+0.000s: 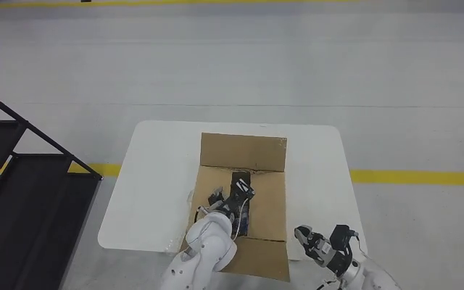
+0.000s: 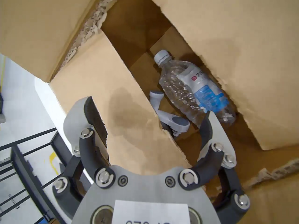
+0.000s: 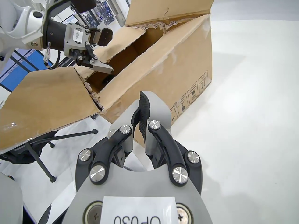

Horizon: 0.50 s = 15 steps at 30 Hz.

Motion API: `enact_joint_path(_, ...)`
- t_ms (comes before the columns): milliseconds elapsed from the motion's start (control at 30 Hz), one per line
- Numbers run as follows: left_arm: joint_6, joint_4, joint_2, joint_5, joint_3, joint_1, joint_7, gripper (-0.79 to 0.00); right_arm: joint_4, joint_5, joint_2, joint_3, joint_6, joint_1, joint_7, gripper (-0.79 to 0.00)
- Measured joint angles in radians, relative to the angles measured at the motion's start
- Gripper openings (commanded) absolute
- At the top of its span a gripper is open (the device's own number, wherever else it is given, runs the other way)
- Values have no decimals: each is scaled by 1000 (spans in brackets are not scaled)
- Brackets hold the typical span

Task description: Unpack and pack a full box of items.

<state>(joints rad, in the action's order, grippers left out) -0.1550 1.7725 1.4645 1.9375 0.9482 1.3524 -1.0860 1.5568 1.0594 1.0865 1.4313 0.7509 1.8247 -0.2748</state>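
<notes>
A brown cardboard box (image 1: 243,156) stands on the white table (image 1: 159,181) with its torn flaps spread open. Inside lie a clear plastic water bottle (image 2: 193,89) with a blue label and a small grey handled object (image 2: 168,117) beside it. My left gripper (image 2: 151,122) hangs open over the box opening, one finger above an inner flap (image 2: 112,108) and the other near the bottle's base. That same left gripper (image 3: 104,52) is over the box (image 3: 175,71) with nothing between its fingers. My right gripper (image 3: 142,108) is shut and empty, beside the box's near right corner.
A black metal rack (image 1: 36,210) stands off the table's left side. The near flap (image 1: 261,257) overhangs the table's front edge. Bare tabletop (image 1: 319,174) lies right of the box. Black chair legs (image 3: 42,162) show below the table.
</notes>
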Motion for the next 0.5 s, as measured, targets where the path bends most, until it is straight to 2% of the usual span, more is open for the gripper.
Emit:
enact_joint_path(67, 22, -32, 3, 44, -17, -12, 10, -77, 5, 4, 0, 3, -11, 4, -5, -785)
enact_joint_path(133, 40, -56, 5, 95, -30, -19, 18, -172, 9, 3, 0, 5, -16, 7, -13, -785)
enact_joint_path(167, 48, -65, 6, 114, -35, -21, 21, -265, 10, 2, 0, 6, -17, 8, -16, -785)
enact_joint_path(200, 54, -72, 7, 125, -39, -21, 22, -265, 11, 2, 0, 7, -18, 9, -18, -785)
enact_joint_path(233, 59, -79, 8, 134, -41, -23, 22, -468, 12, 2, 0, 7, -20, 9, -19, -785)
enact_joint_path(400, 71, -84, 10, 195, -40, -21, 28, -785, 17, 1, 0, 9, -29, 7, -21, -785)
enact_joint_path(500, 81, -79, 11, 204, -32, -18, 35, -785, 17, -2, 0, 11, -33, 3, -22, -785)
